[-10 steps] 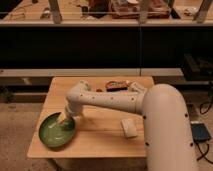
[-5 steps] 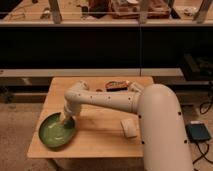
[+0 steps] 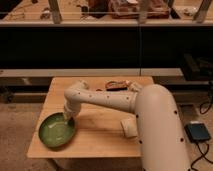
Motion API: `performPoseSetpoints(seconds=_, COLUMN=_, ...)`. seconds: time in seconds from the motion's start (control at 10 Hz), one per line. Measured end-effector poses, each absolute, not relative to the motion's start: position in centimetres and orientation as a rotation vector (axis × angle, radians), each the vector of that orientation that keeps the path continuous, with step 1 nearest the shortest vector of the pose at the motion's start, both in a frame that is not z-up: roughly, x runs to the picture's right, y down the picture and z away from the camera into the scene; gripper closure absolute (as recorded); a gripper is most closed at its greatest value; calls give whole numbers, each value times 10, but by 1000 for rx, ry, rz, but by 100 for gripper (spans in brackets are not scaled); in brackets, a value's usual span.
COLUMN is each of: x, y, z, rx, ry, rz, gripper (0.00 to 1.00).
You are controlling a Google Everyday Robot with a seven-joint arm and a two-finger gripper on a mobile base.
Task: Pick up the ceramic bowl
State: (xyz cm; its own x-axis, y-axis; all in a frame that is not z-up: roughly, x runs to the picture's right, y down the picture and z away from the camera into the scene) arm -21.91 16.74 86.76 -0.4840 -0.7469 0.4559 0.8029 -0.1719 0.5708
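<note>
Green bowl (image 3: 56, 131) sits at front-left corner of wooden table (image 3: 100, 140). White arm (image 3: 107, 100) reaches left across table, gripper (image 3: 69, 119) down at bowl's far-right rim. Pale block (image 3: 128, 127) lies right of bowl, beside arm's base. Small reddish item (image 3: 116, 86) near back edge.

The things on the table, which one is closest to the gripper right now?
The ceramic bowl, the wide green one at the table's front left corner. The gripper is down at its rim, while the pale block and the reddish item lie well away.
</note>
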Motion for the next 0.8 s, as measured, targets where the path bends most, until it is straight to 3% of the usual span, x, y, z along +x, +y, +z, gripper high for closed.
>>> performPoseSetpoints(seconds=0.4, x=-203, y=153, z=859, rx=-56, ry=-925, rz=-1840, gripper=100)
performPoseSetpoints(seconds=0.8, x=-167, y=112, z=808, rx=1, ry=-902, rz=-1844, gripper=100)
